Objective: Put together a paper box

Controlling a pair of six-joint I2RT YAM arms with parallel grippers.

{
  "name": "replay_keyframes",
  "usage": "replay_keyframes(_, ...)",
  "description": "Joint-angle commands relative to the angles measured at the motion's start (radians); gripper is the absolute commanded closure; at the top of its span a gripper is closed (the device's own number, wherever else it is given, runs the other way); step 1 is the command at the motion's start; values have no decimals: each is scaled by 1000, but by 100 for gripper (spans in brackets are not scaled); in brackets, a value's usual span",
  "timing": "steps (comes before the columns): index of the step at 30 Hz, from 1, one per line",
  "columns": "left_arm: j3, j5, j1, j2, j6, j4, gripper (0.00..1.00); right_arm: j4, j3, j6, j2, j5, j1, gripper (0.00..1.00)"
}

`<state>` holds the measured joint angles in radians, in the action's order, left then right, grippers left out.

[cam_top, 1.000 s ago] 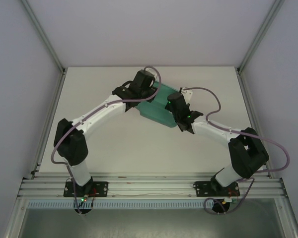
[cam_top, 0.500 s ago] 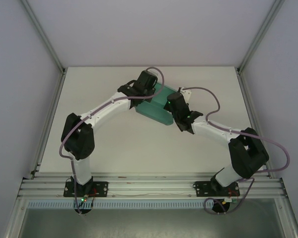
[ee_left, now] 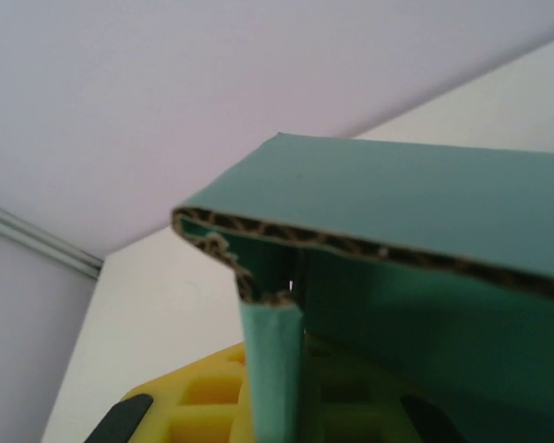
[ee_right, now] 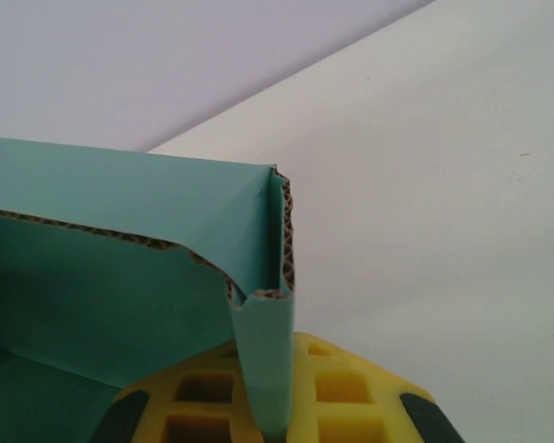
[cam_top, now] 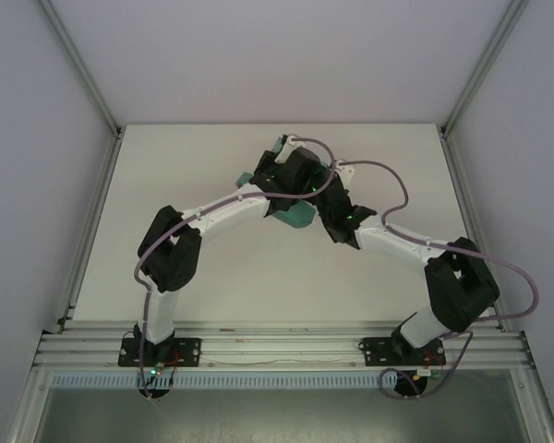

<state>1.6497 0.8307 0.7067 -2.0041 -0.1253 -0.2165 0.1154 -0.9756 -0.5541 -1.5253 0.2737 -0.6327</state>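
I count one box (cam_top: 300, 215) and two pincers, both on it. The box, half-folded, is over the far middle of the surface (cam_top: 212, 268). The wrists cover most of it, so I cannot tell its long axis. The left pincer (cam_top: 291, 173) is at the box's far-left side and the right pincer (cam_top: 327, 196) at its right side, somewhat nearer. Each looks clamped on an upright wall's edge. I judge the next fold turns on those two opposite walls.
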Motion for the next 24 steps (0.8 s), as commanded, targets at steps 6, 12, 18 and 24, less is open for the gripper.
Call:
replay_keyframes(6,67,-63,-79,44,113,-253,91,-68,-1,-4,4,104,13,100)
replay_keyframes(12,-42,-597,-87,213,126,-227,33,-68,-1,13,5,41,14,100)
replay_keyframes(18,-80,-735,-89,299,146,-211,0,-99,-11,16,7,23,14,100)
replay_keyframes(24,-91,-749,-105,325,178,-223,0,-160,-39,36,-5,-8,16,100)
